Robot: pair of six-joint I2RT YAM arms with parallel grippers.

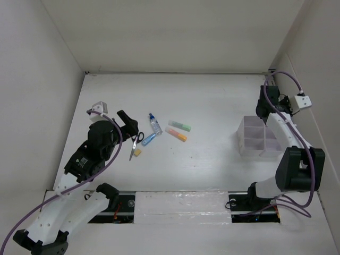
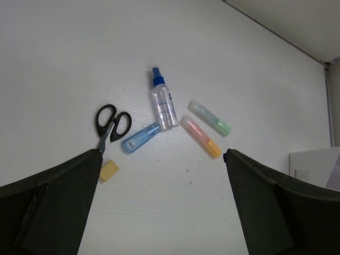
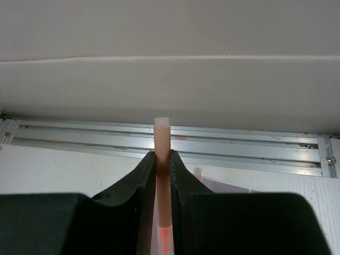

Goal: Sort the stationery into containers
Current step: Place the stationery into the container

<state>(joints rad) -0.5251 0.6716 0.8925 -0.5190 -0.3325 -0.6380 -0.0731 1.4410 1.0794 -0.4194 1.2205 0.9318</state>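
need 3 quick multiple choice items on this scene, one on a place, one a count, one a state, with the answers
1. Where on the table does the yellow eraser lie? A) far right corner B) beside the blades of the scissors C) at the far edge
2. How many markers lie on the table? A) one B) three C) five
3. What state is the right end effector in? A) open, empty B) shut on an orange-red pen C) shut on the scissors
Answers: 1 B, it sits by the blade tip. 2 B, blue marker, orange marker, green marker. 3 B, its jaws pinch the pen.
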